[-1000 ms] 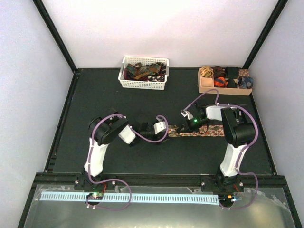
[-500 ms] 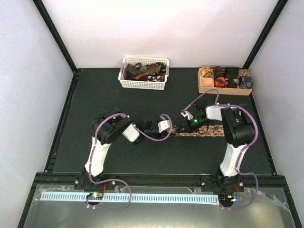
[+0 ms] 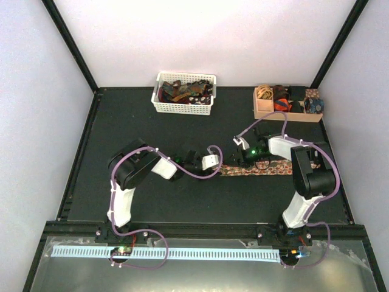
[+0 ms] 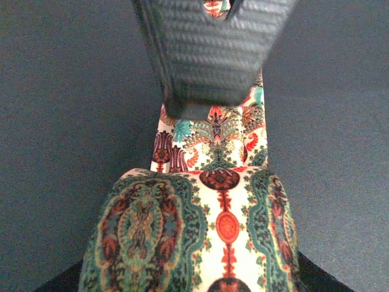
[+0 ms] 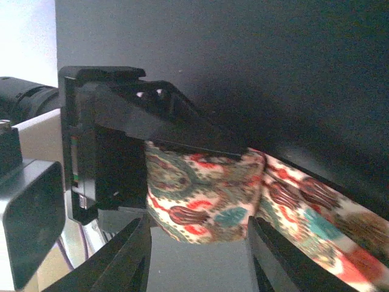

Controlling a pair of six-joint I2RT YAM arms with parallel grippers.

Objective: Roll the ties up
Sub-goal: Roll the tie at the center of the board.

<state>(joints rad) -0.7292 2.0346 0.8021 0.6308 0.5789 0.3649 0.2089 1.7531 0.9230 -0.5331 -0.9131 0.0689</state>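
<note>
Gripping the folded end of the floral tie [image 4: 225,231], the left gripper [image 3: 220,165] shows its fingers [image 4: 64,281] only as dark corners at the bottom of the left wrist view. The doubled-over cloth fills the whole gap between them, so they look clenched on it. In the right wrist view that same fold runs straight into the left gripper's black body.

The right gripper [image 3: 236,160] faces it from the other side. Its fingers [image 5: 137,255] stand spread, one at each edge of the fold, clamping nothing. Whether they brush the cloth I cannot tell. From the left wrist, one dark ribbed finger of it sits over the single flat layer just beyond the fold.

Outward from there, the tie lies flat on the dark table [image 3: 152,134] and stretches to the right from where the two grippers meet, near the middle. At the far edge a white basket [image 3: 183,108] holds a heap of ties [image 3: 182,91]. A wooden box [image 3: 264,113] to its right holds small bundles in its compartments.
</note>
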